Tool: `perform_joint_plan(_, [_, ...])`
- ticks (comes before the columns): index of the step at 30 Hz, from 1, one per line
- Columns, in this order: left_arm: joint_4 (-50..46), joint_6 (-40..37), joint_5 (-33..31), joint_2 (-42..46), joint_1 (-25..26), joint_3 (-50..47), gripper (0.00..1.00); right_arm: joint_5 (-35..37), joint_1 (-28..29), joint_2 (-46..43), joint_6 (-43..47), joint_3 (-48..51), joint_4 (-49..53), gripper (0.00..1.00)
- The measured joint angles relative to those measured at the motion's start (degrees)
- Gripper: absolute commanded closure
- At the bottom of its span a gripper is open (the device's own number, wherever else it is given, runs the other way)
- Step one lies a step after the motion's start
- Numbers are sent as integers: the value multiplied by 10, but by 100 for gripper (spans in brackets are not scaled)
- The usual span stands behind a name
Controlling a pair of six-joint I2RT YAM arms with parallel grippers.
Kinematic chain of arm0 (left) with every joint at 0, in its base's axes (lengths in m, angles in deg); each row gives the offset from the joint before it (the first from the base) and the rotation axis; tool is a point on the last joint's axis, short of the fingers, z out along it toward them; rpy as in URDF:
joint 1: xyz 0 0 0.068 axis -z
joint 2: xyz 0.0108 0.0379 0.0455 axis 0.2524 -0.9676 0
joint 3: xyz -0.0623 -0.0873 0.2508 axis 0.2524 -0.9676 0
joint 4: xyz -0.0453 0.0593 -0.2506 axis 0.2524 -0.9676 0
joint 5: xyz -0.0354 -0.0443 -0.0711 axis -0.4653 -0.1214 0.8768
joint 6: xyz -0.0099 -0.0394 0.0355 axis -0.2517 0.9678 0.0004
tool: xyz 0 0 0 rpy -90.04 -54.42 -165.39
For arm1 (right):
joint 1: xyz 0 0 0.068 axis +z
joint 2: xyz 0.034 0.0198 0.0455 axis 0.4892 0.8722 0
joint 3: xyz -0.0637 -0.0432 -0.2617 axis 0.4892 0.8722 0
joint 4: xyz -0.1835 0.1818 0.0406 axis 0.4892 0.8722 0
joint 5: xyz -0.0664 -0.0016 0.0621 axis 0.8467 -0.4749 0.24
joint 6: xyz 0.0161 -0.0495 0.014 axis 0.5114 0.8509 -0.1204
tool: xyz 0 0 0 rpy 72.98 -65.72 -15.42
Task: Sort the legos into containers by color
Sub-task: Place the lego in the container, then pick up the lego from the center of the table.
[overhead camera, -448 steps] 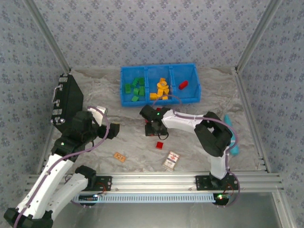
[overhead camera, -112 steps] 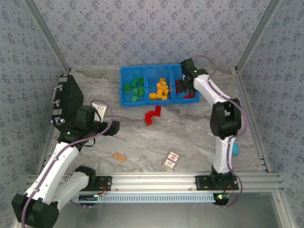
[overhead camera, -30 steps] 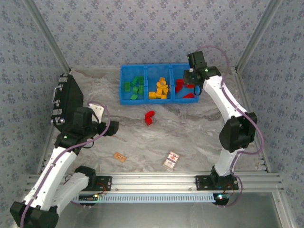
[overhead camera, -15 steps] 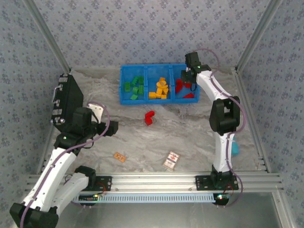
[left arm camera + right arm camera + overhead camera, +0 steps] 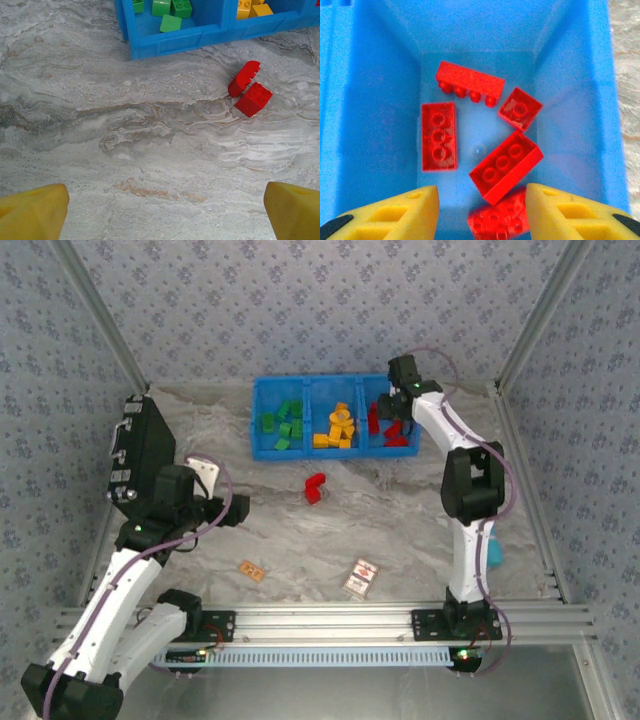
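The blue bin (image 5: 335, 446) stands at the back of the table. Green legos (image 5: 285, 422) fill its left compartment, orange ones (image 5: 340, 426) the middle, red ones (image 5: 392, 432) the right. My right gripper (image 5: 398, 408) hangs over the right compartment (image 5: 380, 100), jaws apart. A blurred red brick (image 5: 500, 220) sits in the gap (image 5: 481, 215) near the right finger, clear of the left one. Several red bricks (image 5: 439, 136) lie below. Two red bricks (image 5: 314, 486) (image 5: 249, 91) rest on the table. My left gripper (image 5: 236, 510) (image 5: 165, 215) stands wide open and empty.
A black box (image 5: 140, 445) leans at the left wall. A printed card (image 5: 361, 578) and a tan tile (image 5: 251, 569) lie near the front rail (image 5: 330, 620). A teal object (image 5: 495, 552) sits behind the right arm.
The right gripper has let go of a red brick over the right compartment; its elbow has swung in toward the middle. The left arm has not moved.
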Motion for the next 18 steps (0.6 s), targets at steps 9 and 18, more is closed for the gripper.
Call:
perform_joint_plan(9, [0, 0, 0, 0, 0, 0, 0, -10, 120, -227, 23, 185, -21, 42])
perform_joint_plan(18, [0, 0, 0, -3, -4, 0, 0, -14, 233, -259, -3, 247, 22, 32])
